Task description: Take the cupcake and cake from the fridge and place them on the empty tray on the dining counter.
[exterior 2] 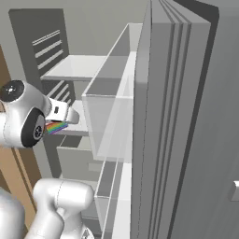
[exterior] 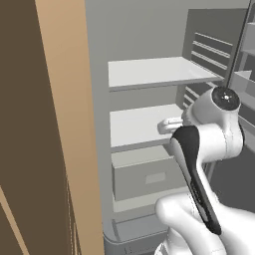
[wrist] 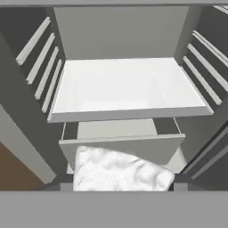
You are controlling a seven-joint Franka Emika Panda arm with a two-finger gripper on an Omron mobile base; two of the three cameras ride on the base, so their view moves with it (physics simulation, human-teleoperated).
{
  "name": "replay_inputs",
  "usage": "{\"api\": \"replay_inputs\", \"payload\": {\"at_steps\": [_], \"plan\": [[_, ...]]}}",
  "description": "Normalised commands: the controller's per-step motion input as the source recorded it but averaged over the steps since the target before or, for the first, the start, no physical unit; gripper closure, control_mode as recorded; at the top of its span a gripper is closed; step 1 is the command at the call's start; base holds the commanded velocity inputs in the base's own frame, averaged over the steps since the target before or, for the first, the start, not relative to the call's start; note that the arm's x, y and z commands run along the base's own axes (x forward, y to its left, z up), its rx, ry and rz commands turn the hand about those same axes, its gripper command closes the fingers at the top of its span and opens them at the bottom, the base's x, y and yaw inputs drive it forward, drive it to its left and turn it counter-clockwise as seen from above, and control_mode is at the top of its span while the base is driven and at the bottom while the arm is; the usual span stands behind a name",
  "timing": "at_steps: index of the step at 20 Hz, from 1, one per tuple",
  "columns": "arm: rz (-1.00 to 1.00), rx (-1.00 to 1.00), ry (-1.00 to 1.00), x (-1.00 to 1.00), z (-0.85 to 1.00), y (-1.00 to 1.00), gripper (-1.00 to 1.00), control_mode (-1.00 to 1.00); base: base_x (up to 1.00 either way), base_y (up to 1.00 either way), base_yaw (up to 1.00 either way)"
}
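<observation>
Holding the cake (wrist: 118,171) between its fingers, the claw (exterior 2: 65,122) sits just in front of the open fridge (exterior: 149,74), level with the lower of its two white shelves. In the hand view the slice's lumpy white top lies right at the bottom, between the two dark finger stubs at either side of it. From the right base view the slice's rainbow-striped side (exterior 2: 56,127) shows just under the white hand, tucked against the round wrist joint.

Past the slice, the hand view looks into the fridge: the grey drawer (wrist: 122,147) stands directly behind and below the cake, and above it lies the lower shelf (wrist: 124,89), bare and white, with ribbed grey side walls on both sides. In the left base view the upper shelf (exterior: 159,72) is above that one, and the drawer (exterior: 147,177) below.

Beside the arm on its right, the fridge door (exterior 2: 186,130) stands swung open with clear door bins on its inner face. A tall brown wooden panel (exterior: 45,129) flanks the fridge on the left.
</observation>
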Motion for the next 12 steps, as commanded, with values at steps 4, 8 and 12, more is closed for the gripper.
{"api": "replay_inputs", "payload": {"at_steps": [4, 8, 12], "plan": [[0.01, 0.00, -0.08, -1.00, 0.07, -0.02, 1.00, -1.00, 0.00, 0.00, 0.00], [0.00, 0.00, -0.04, -0.80, 0.07, 0.00, 1.00, -1.00, 0.00, 0.00, 0.00], [0.00, 0.00, -0.04, -0.57, 0.06, 0.00, 1.00, -1.00, 0.00, 0.00, 0.00]]}}
